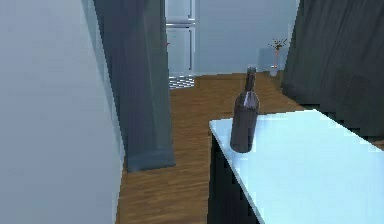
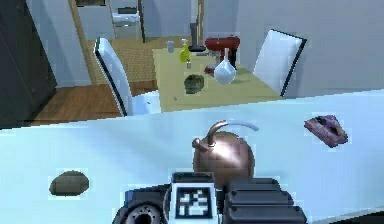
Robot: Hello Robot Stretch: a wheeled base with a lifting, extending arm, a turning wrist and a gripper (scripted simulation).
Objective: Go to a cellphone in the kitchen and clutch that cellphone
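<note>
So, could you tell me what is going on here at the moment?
The robot stands at a pale counter. Its gripper sits low in the arm side view, by a copper kettle; I cannot tell whether it holds anything. A small lumpy reddish-brown thing with dark patches, not a cellphone, lies farther right on the counter. A dark bottle stands on the counter ahead.

The worktop point(image 1: 310, 160) is pale, smooth and a little shiny. The bottle point(image 1: 244, 112) on it looks like dark, glossy glass. The floor point(image 1: 190, 110) is brown wood with a soft shine. The kettle point(image 2: 224, 152) is polished copper-coloured metal. The brown lump point(image 2: 70, 182) at the near left looks matt and rough. The far table point(image 2: 240, 90) is light wood, and the vase point(image 2: 225, 70) on it is clear glass. The claw point(image 2: 147, 213) has a dark matt body, like plastic.
</note>
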